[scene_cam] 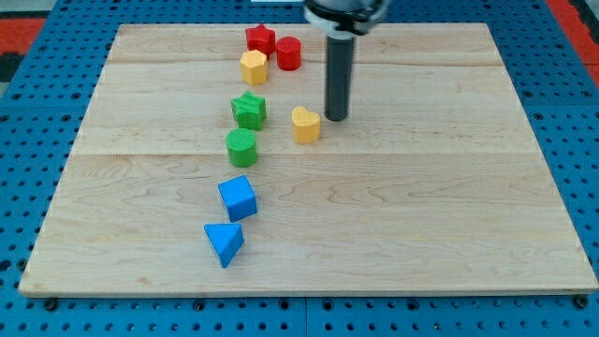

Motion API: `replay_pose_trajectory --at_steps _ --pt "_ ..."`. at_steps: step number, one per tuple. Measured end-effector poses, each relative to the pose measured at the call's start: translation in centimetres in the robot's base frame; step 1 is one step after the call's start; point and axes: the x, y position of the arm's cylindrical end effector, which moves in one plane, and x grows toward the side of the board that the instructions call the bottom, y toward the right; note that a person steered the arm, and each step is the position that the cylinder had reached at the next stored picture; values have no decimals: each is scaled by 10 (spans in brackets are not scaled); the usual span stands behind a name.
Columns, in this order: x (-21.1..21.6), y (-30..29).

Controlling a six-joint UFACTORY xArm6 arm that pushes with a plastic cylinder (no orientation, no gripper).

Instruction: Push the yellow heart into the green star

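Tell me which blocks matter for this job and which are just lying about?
In the job: yellow heart, green star, and my tip just right of the heart.

Lying about: red star, red cylinder, yellow hexagon, green cylinder, blue cube, blue triangle.

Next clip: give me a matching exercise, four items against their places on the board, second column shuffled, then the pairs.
Column one:
1. my tip
2. green star
3. blue triangle
4. red star

Column two:
A. nearest the view's bottom
B. just to the view's right of the yellow heart
C. nearest the view's top
D. to the view's left of the yellow heart

Pairs: 1-B, 2-D, 3-A, 4-C
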Motion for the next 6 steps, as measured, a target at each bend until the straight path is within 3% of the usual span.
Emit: replay_pose_trajectory --at_steps 1,2,4,5,6 --pt "22 -15" --pt "17 -67" --pt "-27 -103" --pt "-37 -71" --pt "-97 6"
